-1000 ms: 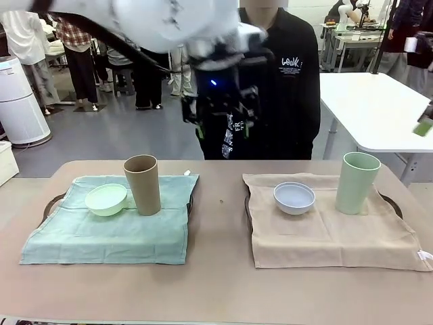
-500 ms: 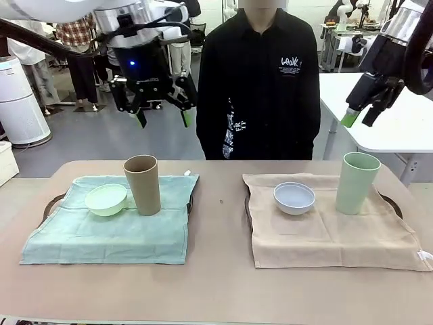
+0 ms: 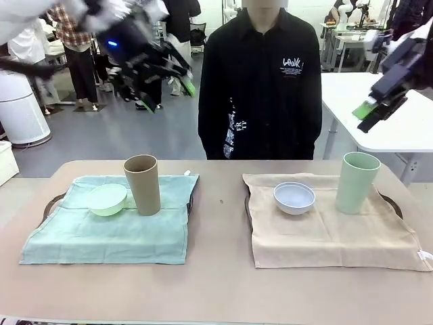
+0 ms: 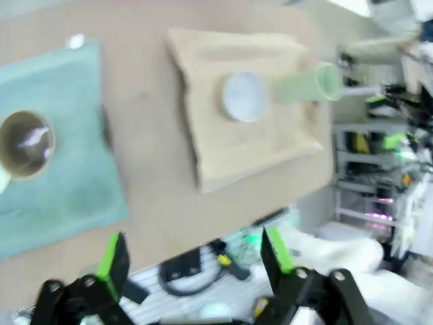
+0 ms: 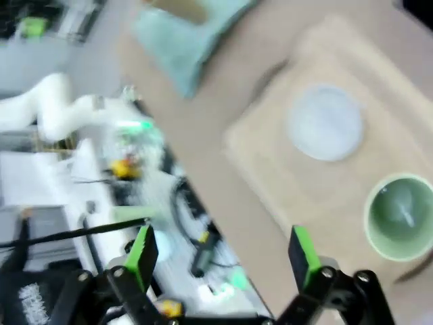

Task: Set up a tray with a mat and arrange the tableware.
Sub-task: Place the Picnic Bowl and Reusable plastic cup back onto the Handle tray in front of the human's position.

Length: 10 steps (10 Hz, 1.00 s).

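Well below both hands (image 3: pixel 166 95) (image 3: pixel 371 115) — tableware (image 3: pixel 142 184)

A grey floor (image 3: pixel 135 135) is stretching behind the brown table (image 3: pixel 216 284). A white table (image 3: pixel 379 115) is standing at the right, a white cylindrical appliance (image 3: pixel 20 108) at the left, people gathering beyond.

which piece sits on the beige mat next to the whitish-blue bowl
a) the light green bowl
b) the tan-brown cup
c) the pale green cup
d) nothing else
c: the pale green cup stands upright on the beige mat just right of the whitish-blue bowl, while the tan-brown cup and light green bowl sit on the teal mat.
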Motion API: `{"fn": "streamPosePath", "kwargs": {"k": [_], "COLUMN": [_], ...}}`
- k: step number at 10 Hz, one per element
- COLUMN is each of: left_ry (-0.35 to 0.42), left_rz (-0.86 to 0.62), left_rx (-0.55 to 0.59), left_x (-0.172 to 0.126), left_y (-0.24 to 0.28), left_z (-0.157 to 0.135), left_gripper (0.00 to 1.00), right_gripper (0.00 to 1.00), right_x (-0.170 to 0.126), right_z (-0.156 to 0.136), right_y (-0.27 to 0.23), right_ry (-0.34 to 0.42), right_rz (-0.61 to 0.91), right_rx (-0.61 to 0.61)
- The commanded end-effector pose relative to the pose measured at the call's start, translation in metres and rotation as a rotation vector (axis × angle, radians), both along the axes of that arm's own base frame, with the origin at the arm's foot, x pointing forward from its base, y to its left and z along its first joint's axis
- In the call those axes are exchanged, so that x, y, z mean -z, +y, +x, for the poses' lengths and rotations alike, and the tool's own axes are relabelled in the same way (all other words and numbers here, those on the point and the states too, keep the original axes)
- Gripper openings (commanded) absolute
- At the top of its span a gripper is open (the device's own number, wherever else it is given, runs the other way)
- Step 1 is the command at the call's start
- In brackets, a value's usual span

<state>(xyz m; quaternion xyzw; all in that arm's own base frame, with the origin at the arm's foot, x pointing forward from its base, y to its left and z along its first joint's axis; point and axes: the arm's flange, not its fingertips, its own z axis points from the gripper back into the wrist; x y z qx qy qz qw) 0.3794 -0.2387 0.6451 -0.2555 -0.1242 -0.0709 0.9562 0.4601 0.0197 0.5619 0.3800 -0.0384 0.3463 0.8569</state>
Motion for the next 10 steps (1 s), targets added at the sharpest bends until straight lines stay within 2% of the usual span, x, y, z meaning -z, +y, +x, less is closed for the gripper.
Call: {"fn": "streamPosePath", "kwargs": {"k": [1,2,3,4,6,7,8,9,10], "left_ry": [0.105,0.123,0.104,0.019,0.019,0.033,0.039,0.037,0.052], "left_rz": [-0.495,-0.518,-0.57,-0.349,-0.349,-0.455,-0.621,-0.708,-0.737], "left_rx": [0.094,0.065,-0.039,0.029,0.029,0.024,0.097,0.115,0.115], "left_x": [0.035,0.055,0.066,0.02,0.02,0.04,0.033,0.032,0.034], "left_y": [0.09,0.122,0.144,0.096,0.096,0.125,0.142,0.181,0.22], "left_z": [-0.019,-0.025,-0.036,-0.008,-0.008,-0.022,-0.01,-0.01,-0.015], "left_gripper": [1.0,1.0,1.0,1.0,1.0,1.0,1.0,1.0,1.0], "right_gripper": [1.0,1.0,1.0,1.0,1.0,1.0,1.0,1.0,1.0], "right_x": [0.011,0.016,0.019,0.01,0.01,0.014,0.025,0.03,0.032], "right_z": [-0.002,-0.008,-0.014,-0.013,-0.013,-0.015,-0.015,-0.027,-0.047], "right_y": [-0.034,-0.045,-0.05,-0.035,-0.035,-0.047,-0.048,-0.059,-0.078], "right_ry": [0.224,0.234,0.225,0.099,0.099,0.146,0.251,0.312,0.339], "right_rz": [0.426,0.483,0.488,0.315,0.315,0.402,0.422,0.486,0.534], "right_rx": [-0.058,-0.062,-0.063,-0.068,-0.068,-0.078,0.053,0.128,0.196]}}
